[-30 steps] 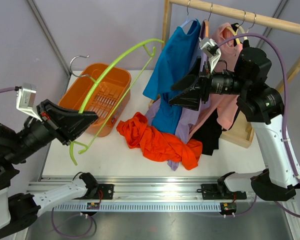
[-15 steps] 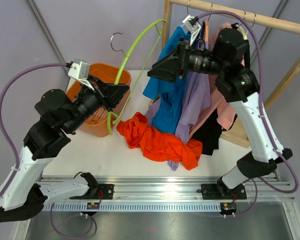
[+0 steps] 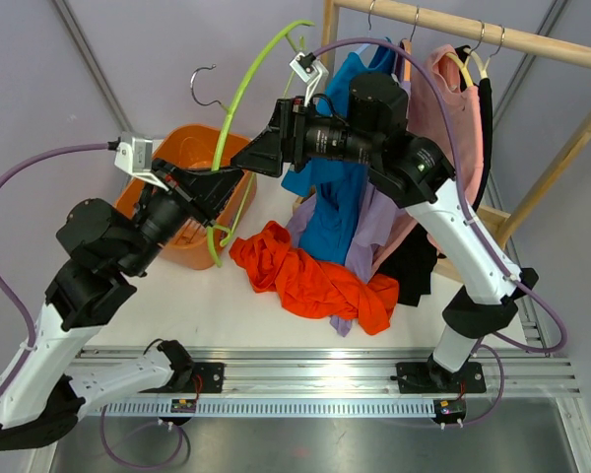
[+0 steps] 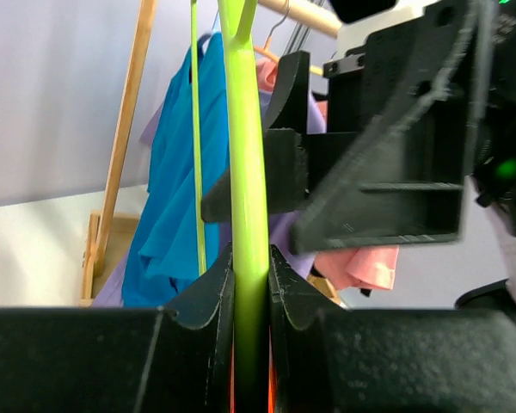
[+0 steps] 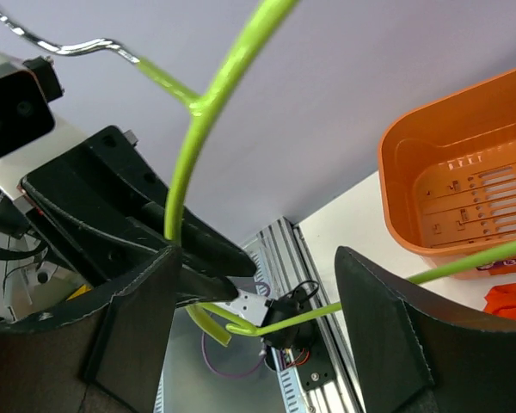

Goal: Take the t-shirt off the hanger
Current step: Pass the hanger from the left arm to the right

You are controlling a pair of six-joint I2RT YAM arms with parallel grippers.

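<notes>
The left gripper (image 4: 251,275) is clamped on the green hanger (image 4: 245,172), which also passes between the spread fingers of the right gripper (image 5: 256,258) just beside it, while the orange t-shirt (image 3: 310,276) lies crumpled below both, touching neither.

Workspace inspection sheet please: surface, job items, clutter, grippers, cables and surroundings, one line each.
Surface: white table, clothing heaped at its middle.
Job's things: orange t-shirt crumpled on the table; green hanger bare and held in the air.
Clutter: orange basket at the table's far left.
Grippers: left gripper shut on the hanger; right gripper open next to the hanger, not gripping it.
Cables: purple cables loop from both wrists.
Surroundings: wooden rack behind, with blue, lilac and pink shirts hanging from it.
</notes>
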